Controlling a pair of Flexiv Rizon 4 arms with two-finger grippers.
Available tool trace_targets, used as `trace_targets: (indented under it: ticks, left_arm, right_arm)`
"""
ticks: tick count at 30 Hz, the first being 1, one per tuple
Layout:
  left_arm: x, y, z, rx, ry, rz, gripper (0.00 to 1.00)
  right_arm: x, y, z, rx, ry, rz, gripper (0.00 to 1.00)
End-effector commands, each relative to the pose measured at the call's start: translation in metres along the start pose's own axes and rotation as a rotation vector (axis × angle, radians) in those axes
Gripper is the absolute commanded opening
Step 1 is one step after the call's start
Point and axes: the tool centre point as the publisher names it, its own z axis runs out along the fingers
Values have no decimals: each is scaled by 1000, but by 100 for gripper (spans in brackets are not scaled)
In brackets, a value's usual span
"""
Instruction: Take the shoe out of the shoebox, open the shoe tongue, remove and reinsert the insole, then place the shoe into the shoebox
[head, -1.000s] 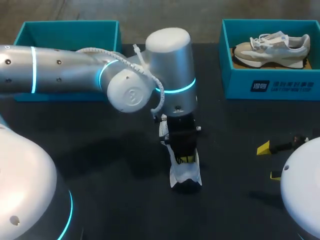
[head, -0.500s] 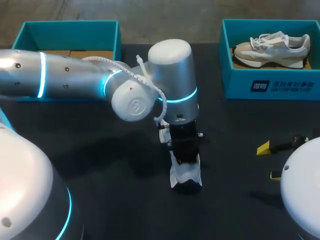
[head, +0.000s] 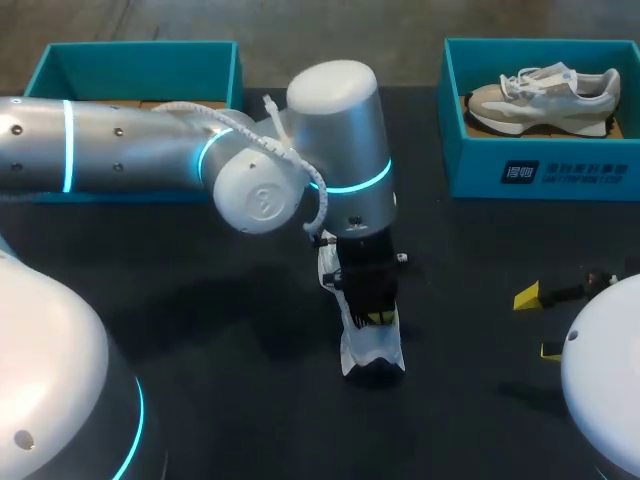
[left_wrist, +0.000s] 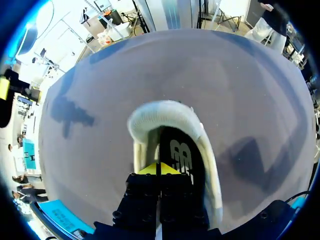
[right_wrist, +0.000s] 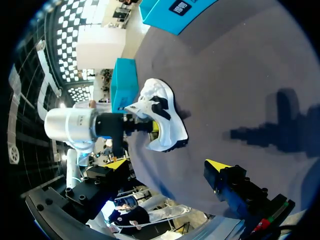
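Left arm (head: 130, 155) comes in from the left side, lies almost level above the table (head: 200, 300), and bends at the wrist so that the last link points straight down over the middle of the table. Its left gripper (head: 372, 318) stands vertical with the fingers inside the opening of the white shoe (head: 375, 350). The shoe rests on its sole on the dark table, well apart from both boxes.

In the left wrist view the left gripper (left_wrist: 160, 169) has its two yellow tips pressed together with only a thin line between them, so the jaws are closed. The tips are above the dark insole (left_wrist: 182, 157), which lies inside the shoe (left_wrist: 160, 107). Whether they pinch something thin I cannot tell.

The right wrist view shows the shoe (right_wrist: 170, 132) from the side, with the left gripper (right_wrist: 154, 125) reaching down into it.

The right gripper (head: 540, 323) is low at the right edge of the table, far from the shoe. Its fingers are spread wide, with nothing between them, as the right wrist view also shows (right_wrist: 167, 167).

The left shoebox (head: 210, 70) stands at the far left corner. The right shoebox (head: 540, 170) stands at the far right corner and holds a second shoe (head: 540, 95), lying on its side.
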Motion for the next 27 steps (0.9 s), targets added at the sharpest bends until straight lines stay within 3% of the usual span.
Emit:
trace_targets:
  ticks: [1,15,19,23,27]
  left_arm:
    - [9,-8,-28,-28,-9,2,0]
    - [15,7,-27,-48,31,9,0]
    - [12,14,-23,-50,36,7,31]
    - [11,20,-20,-48,36,7,42]
    - [8,24,-20,-49,37,12,44]
  right_arm:
    - [1,-3,-1,-4,-3,0,100]
    - [1,-3,-1,-4,-3,0,100]
    - [1,-3,-1,-4,-3,0,100]
    - [1,-3,-1,-4,-3,0,100]
    - [1,-3,-1,-4,-3,0,100]
